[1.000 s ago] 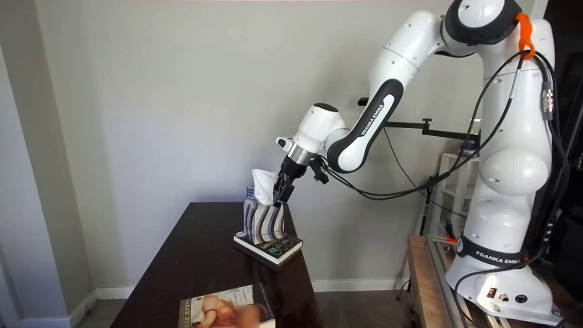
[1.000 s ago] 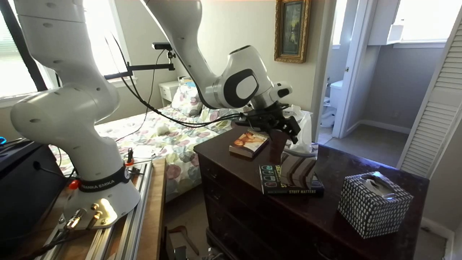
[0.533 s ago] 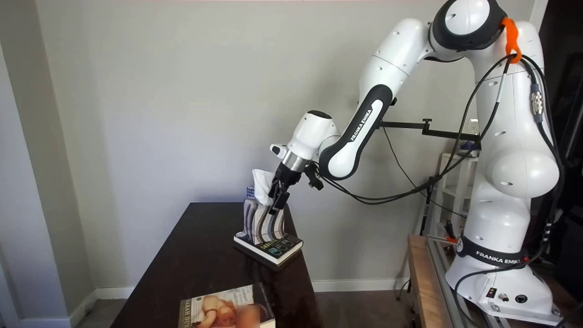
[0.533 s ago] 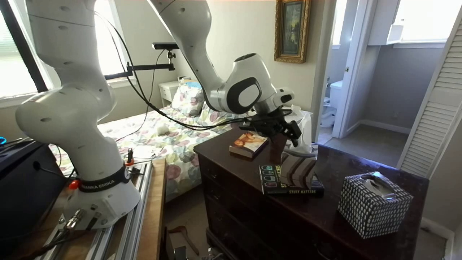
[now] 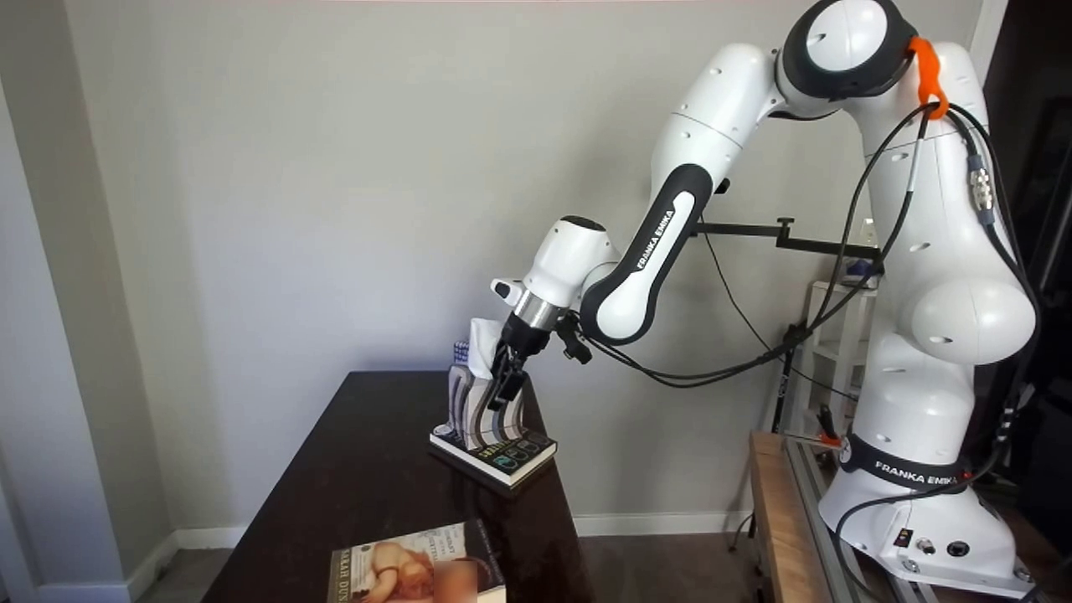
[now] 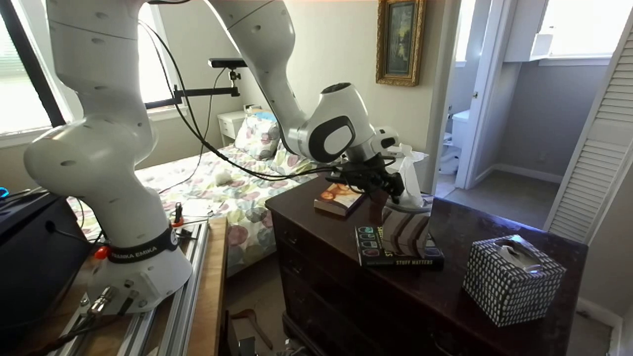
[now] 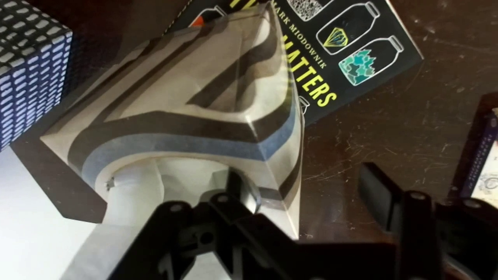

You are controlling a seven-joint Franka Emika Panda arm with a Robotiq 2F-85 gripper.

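Observation:
My gripper (image 7: 305,186) is open at the top of a striped tissue box (image 7: 183,128), with nothing held between its fingers. In the wrist view one finger (image 7: 234,182) is over or in the box's oval opening, against or near the white tissue (image 7: 134,194); how deep is unclear. The opposite finger (image 7: 379,196) is outside the box, beyond its side edge. In both exterior views the gripper (image 5: 507,389) (image 6: 395,190) points down at the box (image 5: 469,414) (image 6: 405,235), which stands on a black book (image 5: 523,456) (image 6: 368,244). The tissue (image 5: 483,347) (image 6: 409,180) sticks up beside the gripper.
A black-and-white patterned tissue box (image 6: 514,284) stands on the dark dresser (image 6: 474,225) and shows in the wrist view (image 7: 31,85). A paperback (image 5: 402,565) (image 6: 339,200) lies near the dresser's end. A bed (image 6: 237,207) is behind. Cables (image 5: 653,368) hang along the arm.
The gripper has moved down and slightly left in the exterior view facing the wall, onto the striped box. The tissue has shifted more upright, and the box has shifted or tilted very slightly.

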